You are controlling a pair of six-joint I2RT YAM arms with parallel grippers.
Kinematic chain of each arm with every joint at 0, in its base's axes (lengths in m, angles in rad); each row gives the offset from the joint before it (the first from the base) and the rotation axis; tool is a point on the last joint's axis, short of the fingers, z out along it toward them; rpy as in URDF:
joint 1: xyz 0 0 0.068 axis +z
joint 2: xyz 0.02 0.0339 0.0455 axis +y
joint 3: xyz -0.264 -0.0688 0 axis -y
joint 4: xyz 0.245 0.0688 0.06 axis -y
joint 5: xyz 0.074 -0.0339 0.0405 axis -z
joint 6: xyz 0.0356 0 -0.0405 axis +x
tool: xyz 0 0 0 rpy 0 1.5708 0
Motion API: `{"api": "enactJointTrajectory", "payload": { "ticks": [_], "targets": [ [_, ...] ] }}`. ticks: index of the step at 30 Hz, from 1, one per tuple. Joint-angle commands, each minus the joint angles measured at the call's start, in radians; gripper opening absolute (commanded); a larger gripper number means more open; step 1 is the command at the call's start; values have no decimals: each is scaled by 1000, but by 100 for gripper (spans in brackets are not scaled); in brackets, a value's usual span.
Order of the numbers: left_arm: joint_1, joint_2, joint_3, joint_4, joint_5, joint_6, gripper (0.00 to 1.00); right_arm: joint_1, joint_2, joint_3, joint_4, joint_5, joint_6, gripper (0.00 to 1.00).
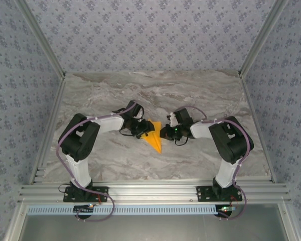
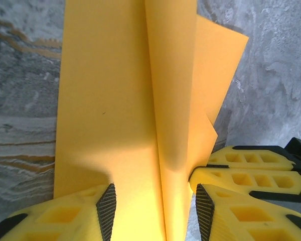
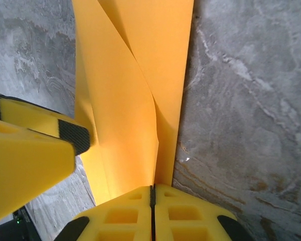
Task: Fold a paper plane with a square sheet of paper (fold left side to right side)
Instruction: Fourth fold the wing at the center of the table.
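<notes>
Grey marbled table (image 1: 205, 95) lies between flower-patterned walls (image 1: 150, 35), and both arms bend inward to meet near its middle. On the left, the left arm (image 1: 83, 138) reaches in and the left gripper (image 1: 140, 129) sits at the left edge of the paper (image 1: 154, 139). The paper is an orange-yellow sheet folded into a narrow wedge, its sharp tip pointing toward the near edge of the table. From the left wrist, that gripper's jaws stand part-way apart. One black pad (image 2: 107, 206) is over the flat left layer and the other (image 2: 204, 211) is to the right of a raised fold running up between them; neither visibly pinches the paper. Beyond the fold the layers fan out, with one loose corner sticking out to the right over the marble. Just to the right, the right gripper (image 1: 164, 132) comes at the paper from the opposite side, its yellow fingers close beside the left one's. From the right wrist, its jaws are pressed together and a crease of the paper runs straight into the seam between them, so it is clamped on the paper's edge. Farthest right, the right arm (image 1: 231, 138) folds back toward its base.
</notes>
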Motion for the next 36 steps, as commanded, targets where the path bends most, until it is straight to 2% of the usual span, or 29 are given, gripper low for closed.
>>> {"api": "enactJointTrajectory", "payload": {
  "ticks": [1, 9, 19, 33, 36],
  "targets": [
    [-6, -61, 48, -50, -21, 41, 46, 11, 32, 10, -84, 52, -38, 9],
    [-26, 11, 140, -41, 26, 54, 23, 25, 32, 13, -106, 66, -43, 9],
    [-32, 134, 206, -36, 33, 56, 20, 36, 29, 30, -142, 79, -62, 9],
    [-33, 145, 95, -57, -29, 57, 19, 35, 20, 45, -165, 83, -81, 10],
    [-32, 145, 77, -58, -39, 57, 17, 29, 5, 60, -159, 65, -82, 14]
  ]
}}
